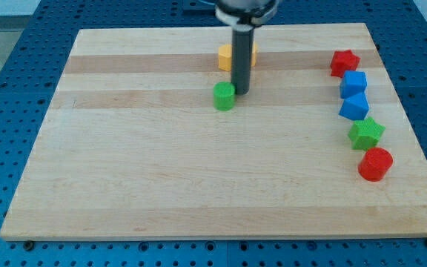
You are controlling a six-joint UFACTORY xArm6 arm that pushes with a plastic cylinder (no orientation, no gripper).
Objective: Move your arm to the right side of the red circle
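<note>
My tip (242, 91) rests on the wooden board (124, 185) near the middle of its top edge, bare, clamped on nothing, just right of a green cylinder (224, 96), with a yellow block (227, 56) behind the rod. The red circle (375, 164) sits well apart, toward the board's bottom-right corner, last in a column under the green star (366, 133), two blue blocks (353, 95) and a red star (344, 62). The target lies right and down from my tip.

My tip (242, 92) rests on the wooden board (161, 185), just right of the green block (224, 96) and below the yellow block (228, 56). Red circle (375, 164) sits well apart at the view's right. Above it: green star (366, 133), two blue blocks (354, 107) (353, 83), red star (344, 63).
</note>
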